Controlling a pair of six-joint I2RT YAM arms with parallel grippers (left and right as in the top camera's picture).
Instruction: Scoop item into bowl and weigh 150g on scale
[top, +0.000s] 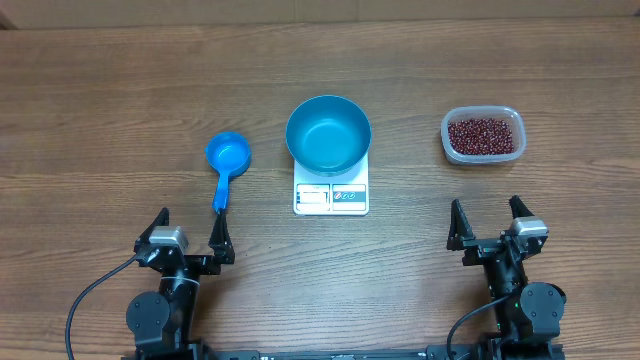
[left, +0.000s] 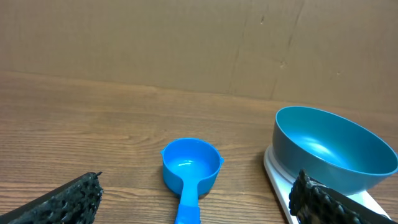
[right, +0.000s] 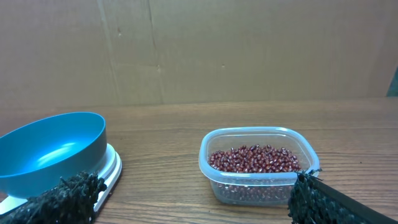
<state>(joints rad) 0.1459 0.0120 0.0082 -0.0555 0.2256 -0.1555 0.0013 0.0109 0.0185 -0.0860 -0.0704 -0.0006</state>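
Observation:
The blue bowl (top: 328, 134) stands empty on the white scale (top: 331, 196) in the middle of the table; it also shows in the left wrist view as the bowl (left: 333, 149) and in the right wrist view as the bowl (right: 53, 149). Dark red-brown beans (top: 484, 135) fill a clear tub (right: 258, 165) at the right. A small blue scoop (top: 226, 163) lies left of the scale, handle toward me. My left gripper (top: 190, 240) stands open just short of the scoop (left: 189, 171). My right gripper (top: 490, 225) stands open, nothing between its fingers, short of the tub.
A brown cardboard wall (left: 186, 43) closes off the far side of the wooden table (top: 100, 100). Both arm bases sit at the near edge.

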